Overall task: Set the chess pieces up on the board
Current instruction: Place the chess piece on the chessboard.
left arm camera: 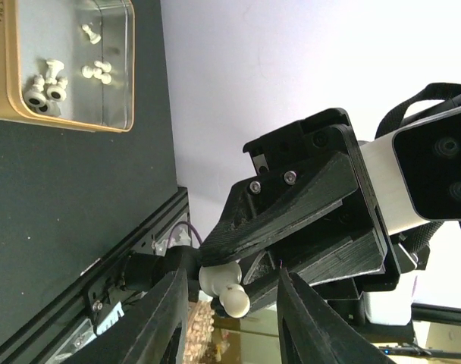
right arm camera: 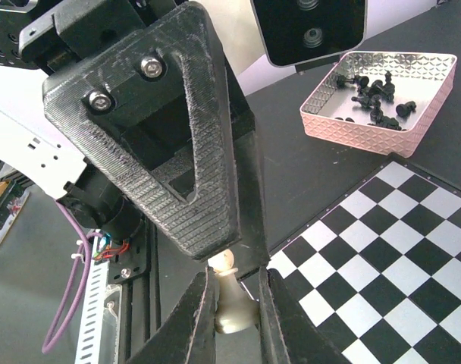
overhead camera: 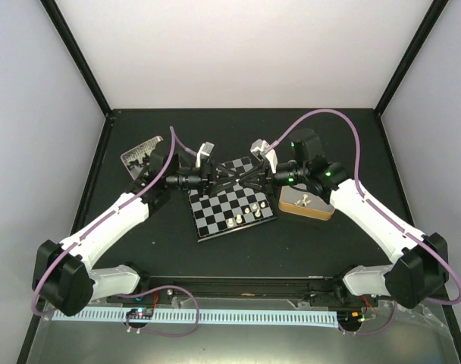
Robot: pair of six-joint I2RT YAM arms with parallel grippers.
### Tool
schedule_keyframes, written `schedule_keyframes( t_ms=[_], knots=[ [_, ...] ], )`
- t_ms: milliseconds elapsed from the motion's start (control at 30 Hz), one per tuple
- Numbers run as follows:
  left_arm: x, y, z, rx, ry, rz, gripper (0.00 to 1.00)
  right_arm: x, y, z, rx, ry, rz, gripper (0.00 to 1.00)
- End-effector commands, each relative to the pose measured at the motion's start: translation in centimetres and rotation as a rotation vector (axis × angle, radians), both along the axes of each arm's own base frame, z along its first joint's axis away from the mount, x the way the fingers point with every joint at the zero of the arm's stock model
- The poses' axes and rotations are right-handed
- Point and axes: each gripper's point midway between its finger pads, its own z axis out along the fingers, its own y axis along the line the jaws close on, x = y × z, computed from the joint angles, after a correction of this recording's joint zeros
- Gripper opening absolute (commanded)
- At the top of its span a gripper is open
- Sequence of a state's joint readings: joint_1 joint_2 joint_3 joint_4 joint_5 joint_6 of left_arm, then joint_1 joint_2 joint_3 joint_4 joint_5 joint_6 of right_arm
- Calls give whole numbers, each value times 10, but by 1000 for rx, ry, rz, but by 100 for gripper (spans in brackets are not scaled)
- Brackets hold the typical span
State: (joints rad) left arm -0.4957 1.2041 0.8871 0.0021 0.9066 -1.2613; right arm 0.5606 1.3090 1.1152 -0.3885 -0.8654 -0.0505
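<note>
Glossy cream-white chess piece (right arm camera: 232,307), lower centre, clenched between right fingers (right arm camera: 204,318) beside checkered board (right arm camera: 382,250) corner; ribbed black left fingers (right arm camera: 177,167) released, straddling it.

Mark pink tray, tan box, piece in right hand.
pink tray (right arm camera: 359,133): right wrist view, near outer wall.
tan box (left arm camera: 4,76): left wrist view, tan side wall.
cream piece (right arm camera: 233,307): right wrist view, wide lower body.
</note>
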Motion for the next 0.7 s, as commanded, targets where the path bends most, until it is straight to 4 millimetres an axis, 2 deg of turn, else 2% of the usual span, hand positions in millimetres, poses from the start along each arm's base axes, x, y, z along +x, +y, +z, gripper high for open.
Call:
schedule_keyframes(
  t_ms=[0,167,600,667],
  knots=[
    [-5,0,10,-35,-1,-29,32,3,2,2,7,-29,-7,7],
    [-6,-2,13,-53,3,-43,25,3,3,2,13,-27,0,7],
    [-4,-5,8,-52,18,-52,17,0,4,3,25,-23,20,7],
    [-4,-5,7,-50,19,-54,13,0,5,4,27,-22,21,7]
  ],
)
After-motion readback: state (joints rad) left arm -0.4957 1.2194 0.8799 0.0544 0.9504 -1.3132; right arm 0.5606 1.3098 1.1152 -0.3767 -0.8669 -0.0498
